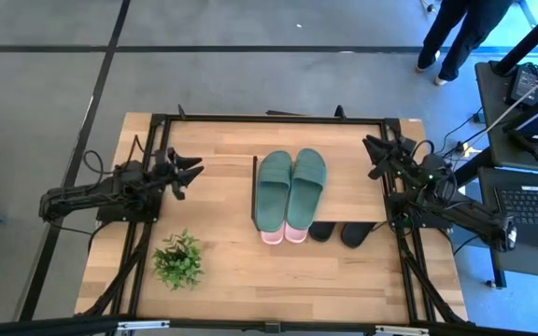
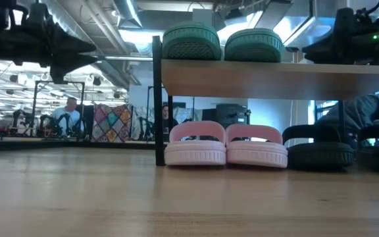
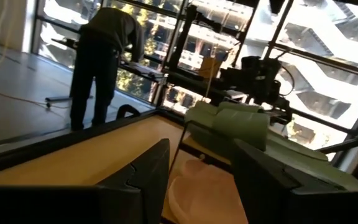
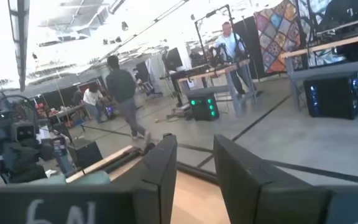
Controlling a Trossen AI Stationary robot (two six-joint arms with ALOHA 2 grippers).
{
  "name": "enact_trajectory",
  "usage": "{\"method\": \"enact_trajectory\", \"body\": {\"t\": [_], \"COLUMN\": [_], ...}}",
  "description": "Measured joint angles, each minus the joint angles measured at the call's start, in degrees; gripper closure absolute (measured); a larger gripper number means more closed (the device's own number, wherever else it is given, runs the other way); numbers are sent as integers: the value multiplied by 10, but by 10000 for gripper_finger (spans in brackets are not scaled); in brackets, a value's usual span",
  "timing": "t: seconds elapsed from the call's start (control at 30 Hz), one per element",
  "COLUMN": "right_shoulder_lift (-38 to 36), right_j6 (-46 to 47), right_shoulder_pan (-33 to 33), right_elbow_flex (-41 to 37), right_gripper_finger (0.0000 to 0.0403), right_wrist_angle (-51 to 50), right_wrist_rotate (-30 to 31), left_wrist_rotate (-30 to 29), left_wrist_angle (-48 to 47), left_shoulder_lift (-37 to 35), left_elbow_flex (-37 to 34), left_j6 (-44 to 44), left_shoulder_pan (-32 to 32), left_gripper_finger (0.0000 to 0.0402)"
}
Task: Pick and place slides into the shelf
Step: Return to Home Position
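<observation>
Read the high view as a clock face centred on the counter (image 1: 241,280). The shelf (image 1: 344,191) stands just off centre toward 3 o'clock, with its long side running from 9 to 3. The green slides (image 1: 290,187) lie side by side on the 9 o'clock end of its top board, touching each other and running lengthwise from 12 to 6.

Under the board, the pink slides (image 2: 226,148) sit together on the counter, directly beneath the green pair. Their ends poke out past the board's 6 o'clock edge. The black slides (image 2: 321,153) lie just beside them on the 3 o'clock side, also under the board, with their ends showing at the same edge.

The left gripper (image 1: 192,174) hangs above the counter at 9 o'clock, apart from the shelf and pointing toward 3. Its fingers (image 3: 149,177) are spread, with a clear gap and nothing between them. The right gripper (image 1: 371,156) hangs at 3 o'clock, near the shelf's 3 o'clock end, pointing roughly toward 9. Its fingers (image 4: 161,167) are also spread and hold nothing. In the low view both arms sit about level with the shelf's top board or above it.

A plant (image 1: 177,259) stands on the counter at 7 o'clock, well apart from the shelf. A person (image 1: 456,37) stands on the floor beyond the counter at 1 o'clock, and a laptop (image 1: 535,201) sits off the counter at 3 o'clock.
</observation>
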Motion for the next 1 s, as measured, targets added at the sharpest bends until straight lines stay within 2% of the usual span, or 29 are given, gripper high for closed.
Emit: {"method": "enact_trajectory", "body": {"t": [0.13, 0.5, 1.0], "right_shoulder_lift": [-22, -44, -44], "right_j6": [15, 55, 42], "right_shoulder_pan": [0, 0, 0], "right_elbow_flex": [-19, -82, -85], "right_gripper_finger": [295, 295, 295], "right_wrist_angle": [5, 48, 66], "right_wrist_rotate": [0, 2, 2], "left_wrist_rotate": [-21, -24, -24], "left_wrist_angle": [2, -8, -9], "left_shoulder_lift": [0, 0, 0], "left_elbow_flex": [-17, -22, -22], "left_j6": [0, 0, 0], "left_shoulder_pan": [0, 0, 0], "left_gripper_finger": [240, 240, 240]}}
